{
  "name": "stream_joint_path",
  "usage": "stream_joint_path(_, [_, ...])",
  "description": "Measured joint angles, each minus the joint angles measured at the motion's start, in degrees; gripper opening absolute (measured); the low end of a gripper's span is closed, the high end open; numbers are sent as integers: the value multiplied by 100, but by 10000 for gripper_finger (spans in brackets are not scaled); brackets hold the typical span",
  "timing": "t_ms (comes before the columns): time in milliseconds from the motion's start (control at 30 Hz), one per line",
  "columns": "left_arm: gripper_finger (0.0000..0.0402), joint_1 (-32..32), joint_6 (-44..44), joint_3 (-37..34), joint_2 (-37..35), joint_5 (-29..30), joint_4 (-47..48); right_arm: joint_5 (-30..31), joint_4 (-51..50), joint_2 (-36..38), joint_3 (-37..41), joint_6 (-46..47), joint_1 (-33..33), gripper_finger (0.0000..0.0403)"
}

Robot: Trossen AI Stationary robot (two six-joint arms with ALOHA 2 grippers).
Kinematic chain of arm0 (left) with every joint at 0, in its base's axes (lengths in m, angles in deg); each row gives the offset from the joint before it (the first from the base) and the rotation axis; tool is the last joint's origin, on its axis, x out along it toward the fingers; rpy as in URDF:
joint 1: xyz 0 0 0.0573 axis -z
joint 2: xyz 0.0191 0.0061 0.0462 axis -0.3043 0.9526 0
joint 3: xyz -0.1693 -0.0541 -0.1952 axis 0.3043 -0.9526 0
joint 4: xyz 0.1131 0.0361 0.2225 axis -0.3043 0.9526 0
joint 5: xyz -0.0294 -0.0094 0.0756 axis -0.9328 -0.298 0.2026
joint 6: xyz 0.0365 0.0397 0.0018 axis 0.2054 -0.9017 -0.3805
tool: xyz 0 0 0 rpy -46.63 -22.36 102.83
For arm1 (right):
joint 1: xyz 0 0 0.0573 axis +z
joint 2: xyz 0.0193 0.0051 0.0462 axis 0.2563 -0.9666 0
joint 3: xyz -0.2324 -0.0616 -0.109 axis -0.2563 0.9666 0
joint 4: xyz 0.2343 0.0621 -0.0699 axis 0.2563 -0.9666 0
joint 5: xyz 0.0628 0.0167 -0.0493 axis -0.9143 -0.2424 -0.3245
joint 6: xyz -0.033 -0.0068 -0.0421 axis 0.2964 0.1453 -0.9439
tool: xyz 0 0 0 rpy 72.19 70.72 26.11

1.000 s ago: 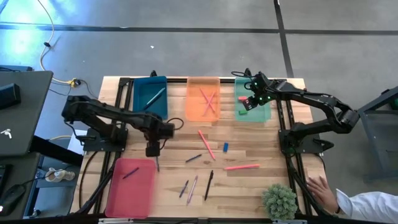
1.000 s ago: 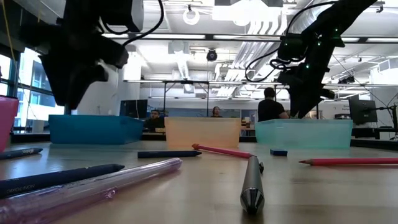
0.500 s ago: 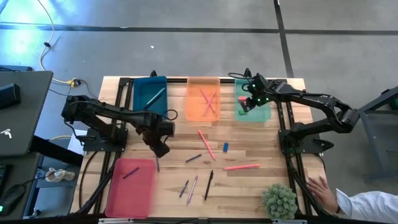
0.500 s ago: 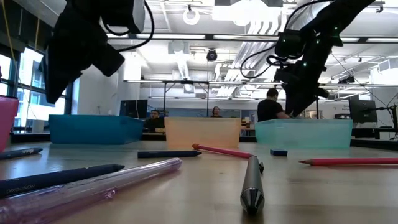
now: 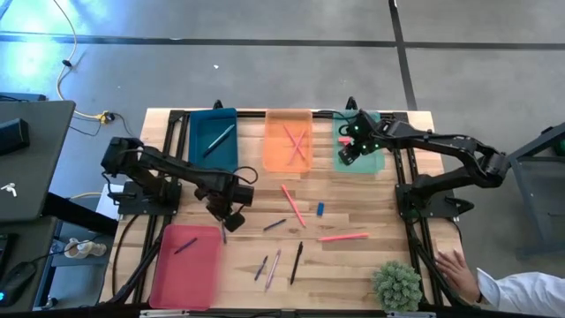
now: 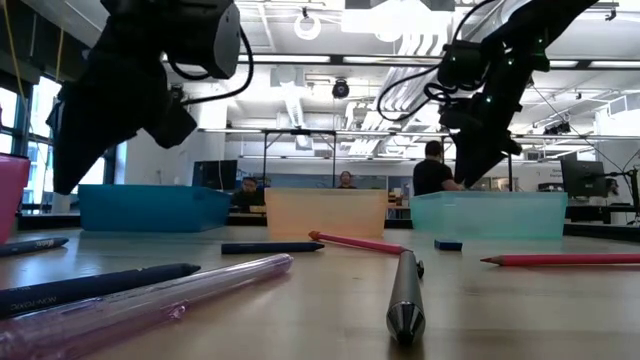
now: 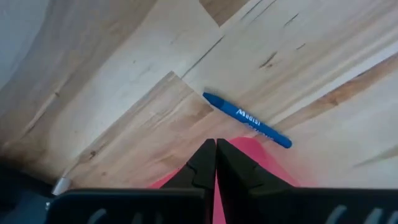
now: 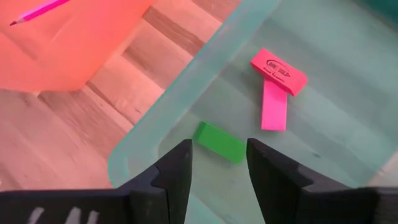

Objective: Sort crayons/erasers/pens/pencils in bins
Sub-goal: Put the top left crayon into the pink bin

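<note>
My left claw (image 7: 215,163) is pinched shut and empty, above the counter (image 5: 353,256) near a blue crayon (image 7: 247,120). Farther off, my right claw (image 8: 217,163) hangs open over the mint-green bin (image 8: 186,81), where green (image 8: 219,142) and pink erasers (image 8: 273,104) lie.

left claw (image 5: 231,215) fingers pressed together, empty, arm reaching toward desk centre. right claw (image 5: 350,150) fingers parted, empty, arm stretched inward.
</note>
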Motion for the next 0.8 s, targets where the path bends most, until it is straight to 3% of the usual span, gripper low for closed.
stream_joint_path(800, [0, -2, 142, -2, 1035, -8, -71, 2, 217, 0, 0, -5, 225, 145])
